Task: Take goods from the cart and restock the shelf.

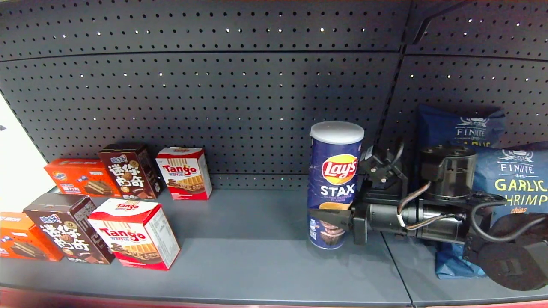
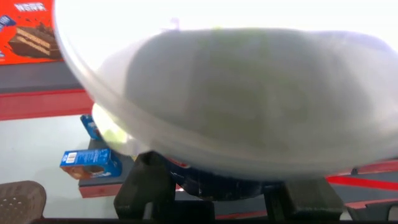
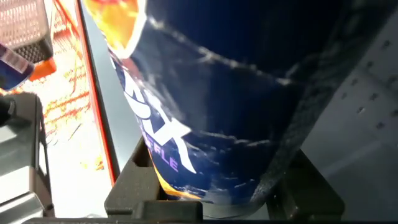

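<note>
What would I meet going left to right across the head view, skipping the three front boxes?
orange box → dark brown box → red-and-white wafer box → blue chips can → blue snack bags

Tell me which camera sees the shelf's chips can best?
Head view: whole chips can upright, lid to base, in the right gripper. Right wrist view: its blue side, close. Left wrist view: seemingly another can.

Logo and white lettering on blue can, right of centre. Red logo on red-white box, lower left; white and yellow words on blue bag, far right.
</note>
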